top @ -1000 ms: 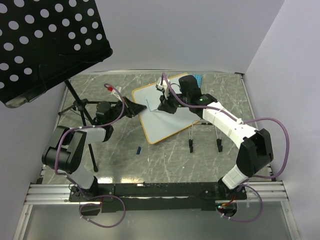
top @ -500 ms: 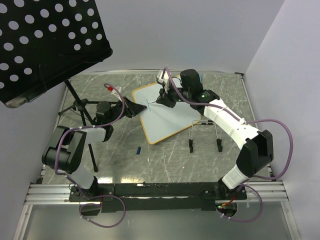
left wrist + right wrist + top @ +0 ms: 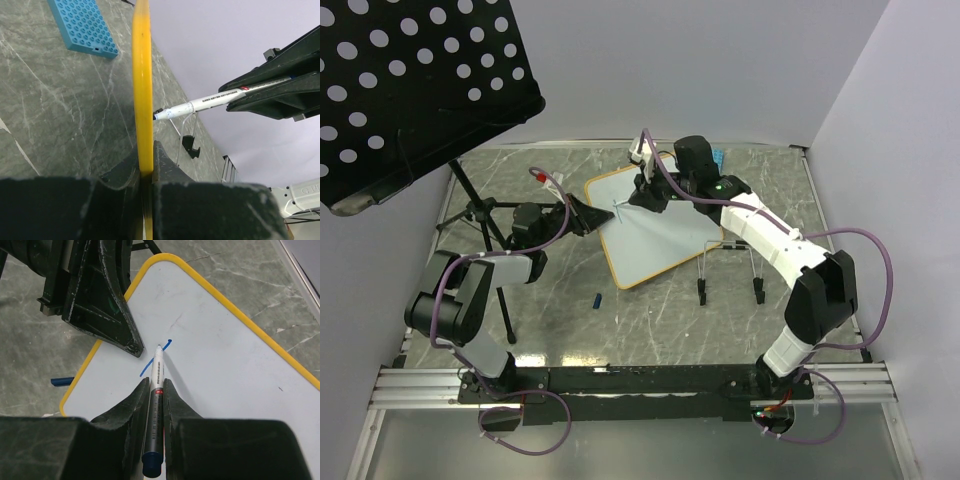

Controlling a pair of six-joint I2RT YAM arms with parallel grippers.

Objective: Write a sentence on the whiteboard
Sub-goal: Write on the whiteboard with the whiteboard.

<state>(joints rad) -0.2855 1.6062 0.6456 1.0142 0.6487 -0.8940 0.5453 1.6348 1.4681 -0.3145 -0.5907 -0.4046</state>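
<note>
Glossy yellow-rimmed whiteboard (image 3: 225,355) (rounded corners) bears thin blue stroke (image 3: 145,370).

The whiteboard (image 3: 225,365) showed a smooth, glossy white face in a shiny yellow rim, the marker (image 3: 156,375) a smooth white plastic barrel, the left gripper (image 3: 134,347) scuffed matt black plastic, the studded plate (image 3: 82,25) at one o'clock blue plastic, and the table (image 3: 60,110) a dull, grey, veined stone look.

Robot lab cell: white walls (image 3: 720,60) enclosing a marbled table (image 3: 650,320).
</note>
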